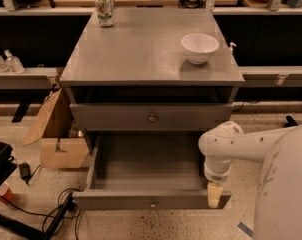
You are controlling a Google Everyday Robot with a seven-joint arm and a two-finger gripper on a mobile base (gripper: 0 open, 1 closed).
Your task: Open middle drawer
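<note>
the wide, shallow grey wooden middle drawer (116, 200) stands pulled out of the grey square-topped cabinet (141, 54) toward 6 o'clock, with a small round metal knob (152, 204) at the centre of its front. the robot's white arm (231, 144) is at 4 o'clock. its gripper (215, 195) points down at the right end of the drawer front, at 5 o'clock. whether it is wide or narrow i cannot tell. a round white bowl (199, 47) sits at 1 o'clock on the cabinet top.

The middle drawer (121, 200) stood pulled out toward the near side, below a shut drawer (116, 117). The end effector (215, 195) sat at its near-right corner, perhaps touching. On the table (136, 54), a bowl (199, 47) lay right, a can (105, 10) far left.
</note>
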